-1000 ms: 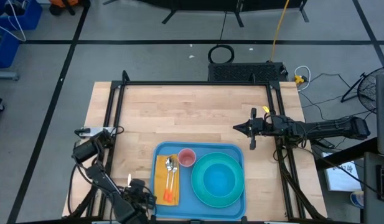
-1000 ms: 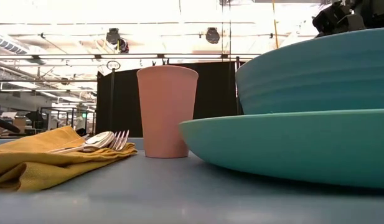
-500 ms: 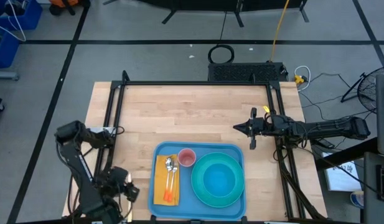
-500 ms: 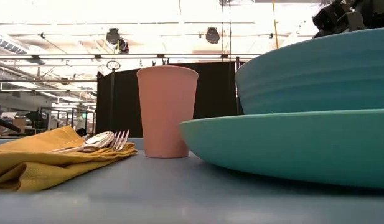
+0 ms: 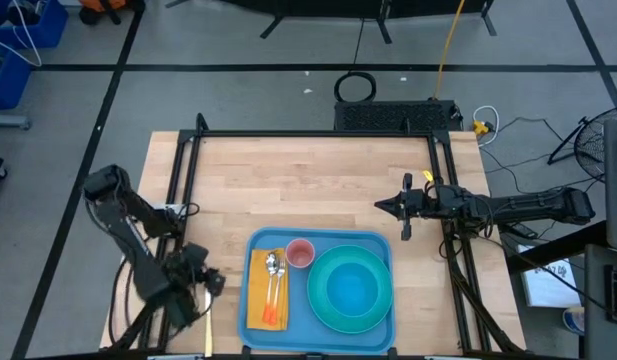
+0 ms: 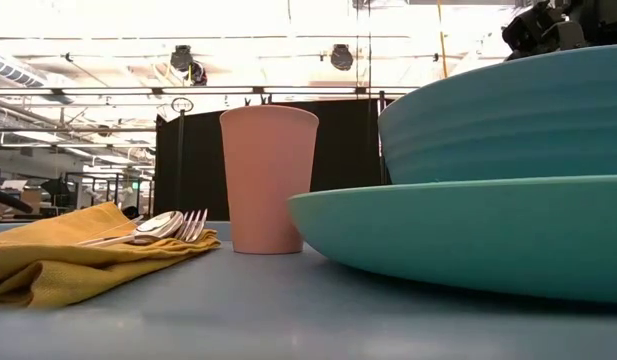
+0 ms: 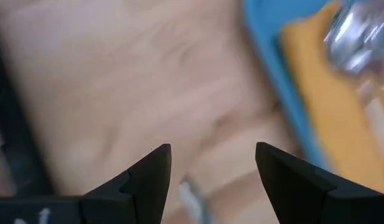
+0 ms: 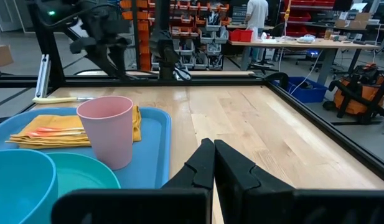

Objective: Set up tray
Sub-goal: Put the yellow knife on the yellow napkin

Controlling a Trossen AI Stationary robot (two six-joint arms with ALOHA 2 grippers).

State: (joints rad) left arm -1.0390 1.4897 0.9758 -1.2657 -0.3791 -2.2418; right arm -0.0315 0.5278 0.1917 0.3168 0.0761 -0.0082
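Note:
The blue tray (image 5: 321, 240) lies at the table's near edge. On it a yellow napkin (image 5: 267, 292) carries a spoon and fork (image 5: 273, 268). To its right stand a pink cup (image 5: 301, 254) and a teal plate (image 5: 333, 312) with a blue bowl (image 5: 350, 288) on it. My left gripper (image 5: 210, 283) hangs open over bare wood left of the tray. Its wrist view shows the open fingers (image 7: 211, 160) with the tray's rim (image 7: 266, 43) and napkin (image 7: 328, 99) beyond. My right gripper (image 5: 381, 205) is shut above the table, beyond the tray's far right corner (image 8: 210, 152).
Black frame rails (image 5: 188, 180) run along the table's left, far and right sides. A thin pale strip (image 5: 206, 325) lies on the wood left of the tray. Bare wood (image 5: 308, 180) spreads beyond the tray. A white item (image 5: 140, 211) sits at the left rail.
My left gripper has drawn away from the tray's near left corner, a little toward the table's left and mostly toward the far edge, while its arm swung out to the left. The tray and the things on it have stayed put.

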